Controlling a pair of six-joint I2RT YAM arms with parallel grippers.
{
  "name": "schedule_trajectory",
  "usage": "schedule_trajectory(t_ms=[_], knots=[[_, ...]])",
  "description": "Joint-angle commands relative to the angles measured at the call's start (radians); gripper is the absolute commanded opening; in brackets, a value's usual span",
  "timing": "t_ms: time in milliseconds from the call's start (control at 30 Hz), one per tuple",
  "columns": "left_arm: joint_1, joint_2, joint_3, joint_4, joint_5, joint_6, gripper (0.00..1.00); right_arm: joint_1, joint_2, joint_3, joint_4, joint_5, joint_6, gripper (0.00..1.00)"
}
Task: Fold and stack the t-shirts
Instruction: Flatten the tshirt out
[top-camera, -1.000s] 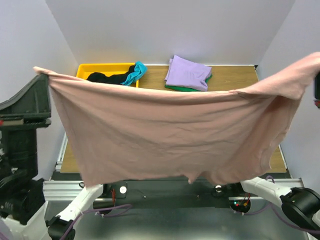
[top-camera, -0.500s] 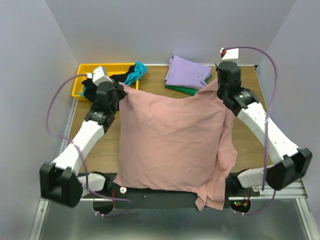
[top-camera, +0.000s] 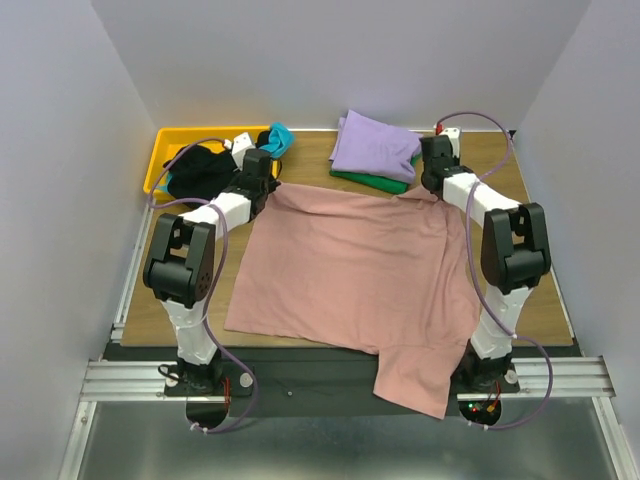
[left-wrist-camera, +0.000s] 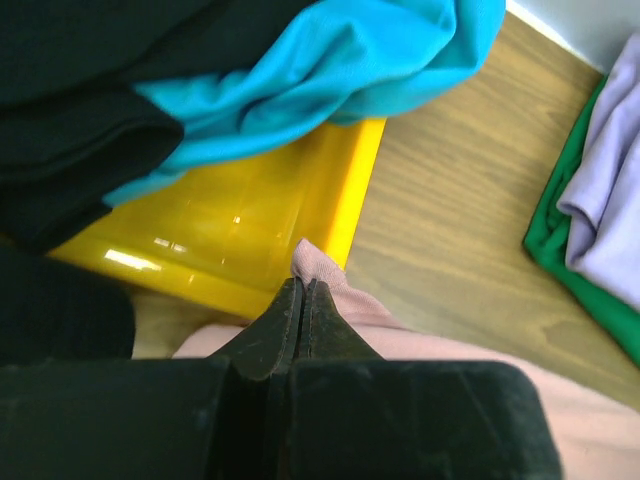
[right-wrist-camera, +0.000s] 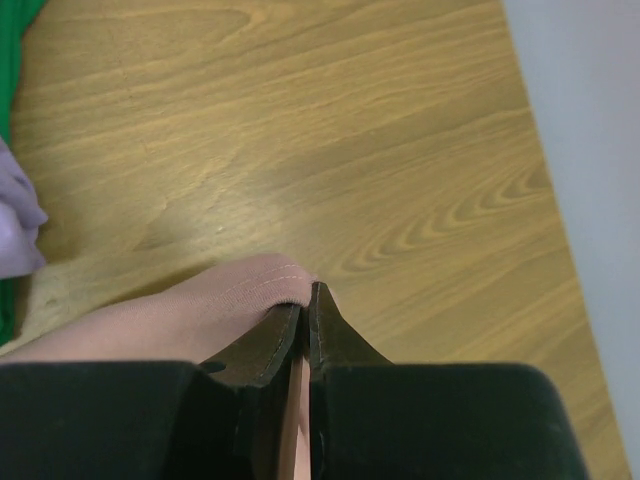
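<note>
Where the table (top-camera: 310, 160) ends, pink t-shirt (top-camera: 350, 270) overhangs.

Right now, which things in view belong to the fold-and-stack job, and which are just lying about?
Job: dusty-pink cloth t-shirt, spread out; folded lavender t-shirt atop green t-shirt; black t-shirt; teal t-shirt.
Lying about: yellow plastic bin holding those last two; wooden table.

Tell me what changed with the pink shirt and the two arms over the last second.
The pink t-shirt, stretched in the air a second ago, now lies spread on the table, part hanging off the near edge. The left claw and right claw came down to its far corners, still shut on it. The lavender shirt, green shirt, black shirt, teal shirt and yellow bin stayed put.
</note>
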Motion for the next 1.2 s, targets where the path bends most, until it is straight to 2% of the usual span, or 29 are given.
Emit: schedule_trajectory(t_ms=[0, 233, 467, 667, 733, 833, 867, 933, 967, 1167], knots=[[0.005, 0.000, 0.075, 0.047, -0.052, 0.002, 0.00, -0.020, 0.004, 0.091, 0.077, -0.016, 0.045, 0.01], [0.005, 0.046, 0.106, 0.043, -0.043, 0.013, 0.00, -0.022, 0.015, 0.084, 0.077, -0.031, 0.057, 0.01], [0.005, 0.048, 0.108, 0.038, -0.043, 0.014, 0.00, -0.022, -0.085, -0.030, 0.069, -0.088, 0.068, 0.04], [0.005, 0.056, 0.137, 0.006, -0.063, 0.008, 0.00, -0.023, -0.014, 0.033, 0.068, -0.069, 0.031, 0.05], [0.005, 0.060, 0.157, -0.015, -0.080, 0.002, 0.00, -0.022, 0.033, 0.062, 0.066, -0.069, 0.020, 0.11], [0.005, 0.053, 0.197, -0.086, -0.098, -0.003, 0.25, -0.023, 0.069, 0.137, 0.057, -0.062, 0.002, 0.51], [0.003, 0.043, 0.200, -0.110, -0.098, -0.003, 0.32, -0.023, 0.075, 0.169, 0.041, -0.059, 0.007, 0.69], [0.000, 0.002, 0.191, -0.115, -0.090, 0.002, 0.98, -0.025, 0.056, 0.180, 0.001, -0.043, 0.025, 0.81], [-0.006, -0.015, 0.185, -0.117, -0.084, 0.006, 0.98, -0.023, 0.021, 0.168, -0.019, -0.046, 0.046, 1.00], [-0.040, -0.171, 0.113, -0.123, -0.044, 0.013, 0.98, -0.023, -0.196, 0.020, -0.127, -0.186, 0.195, 1.00]])
